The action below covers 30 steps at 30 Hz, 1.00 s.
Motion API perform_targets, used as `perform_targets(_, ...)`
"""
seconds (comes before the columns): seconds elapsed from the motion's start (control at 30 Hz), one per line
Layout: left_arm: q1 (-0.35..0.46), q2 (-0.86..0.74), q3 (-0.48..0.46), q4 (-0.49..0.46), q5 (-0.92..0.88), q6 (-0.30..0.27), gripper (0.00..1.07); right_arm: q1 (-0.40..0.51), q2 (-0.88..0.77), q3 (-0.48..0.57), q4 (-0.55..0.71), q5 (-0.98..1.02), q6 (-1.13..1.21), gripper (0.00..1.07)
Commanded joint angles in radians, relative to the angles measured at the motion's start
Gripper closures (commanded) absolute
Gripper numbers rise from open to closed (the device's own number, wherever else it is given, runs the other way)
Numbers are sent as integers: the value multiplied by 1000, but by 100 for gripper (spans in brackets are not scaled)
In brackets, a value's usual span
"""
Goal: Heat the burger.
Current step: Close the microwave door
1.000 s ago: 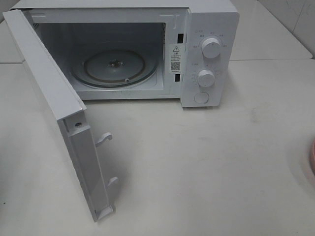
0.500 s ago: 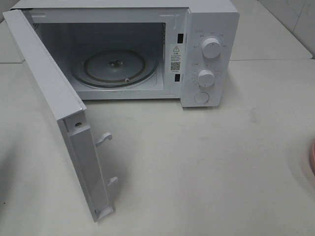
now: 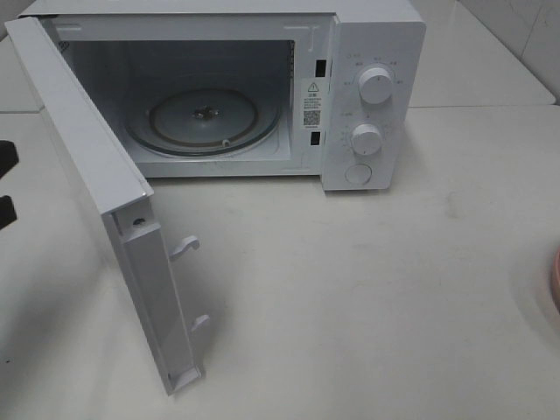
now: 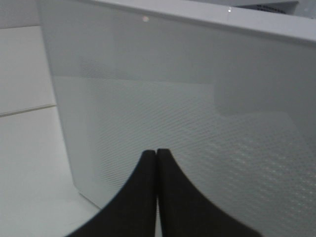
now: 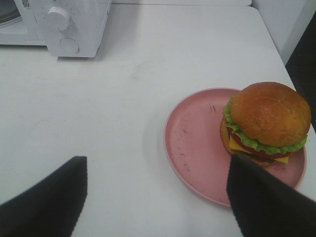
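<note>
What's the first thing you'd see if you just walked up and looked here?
The white microwave at the back of the table, its door swung wide open and its glass turntable bare. Then the burger on one side of a pink plate, in front of the open right gripper.

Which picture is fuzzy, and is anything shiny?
Left wrist view: the door is soft and hazy and the shut left gripper is blurred. Right wrist view: the burger is sharp, its bun glossy, and the open right gripper is blurred. High view: even light, with a faint shadow beside the door.
</note>
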Motion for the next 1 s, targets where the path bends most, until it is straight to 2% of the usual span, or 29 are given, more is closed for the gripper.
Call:
perform_targets(0.03, -53, 34, -23, -46, -22, 16, 107, -4, -26, 2, -2, -12, -10, 31)
perform_targets(0.1, -126, 85, -43, -128, -22, 54, 107, -4, -26, 2, -2, -12, -10, 31)
perform_targets(0.2, -149, 99, -52, -155, -22, 67, 107, -4, -26, 2, -2, -12, -10, 31)
perform_targets(0.23, -192, 123, -68, -203, -31, 87, 107, -4, -26, 2, -2, -12, -10, 31)
perform_targets(0.3, -210, 134, -75, -225, -37, 98, 107, -4, -26, 2, -2, -12, -10, 31)
perform_targets(0.37, -291, 177, -112, -330, -45, 120, 107, -4, -26, 2, -2, -12, -10, 31)
perform_targets(0.43, -307, 187, -121, -354, -45, 128, 107, -4, -26, 2, -2, -12, -10, 31)
perform_targets(0.47, -346, 205, -144, -402, -44, 155, 107, -4, -26, 2, -2, -12, -10, 31)
perform_targets(0.57, -361, 213, -157, -423, -44, 166, 107, -4, -26, 2, -2, -12, -10, 31)
perform_targets(0.63, -428, 247, -213, -526, -37, 210, 107, -4, -26, 2, -2, -12, -10, 31)
perform_targets(0.7, -443, 256, -226, -554, -33, 215, 107, -4, -26, 2, -2, -12, -10, 31)
perform_targets(0.8, -492, 291, -301, -624, -9, 245, 107, -4, -26, 2, -2, -12, -10, 31)
perform_targets(1.0, -529, 335, -366, -674, -5, 267, 107, -4, -26, 2, -2, -12, -10, 31)
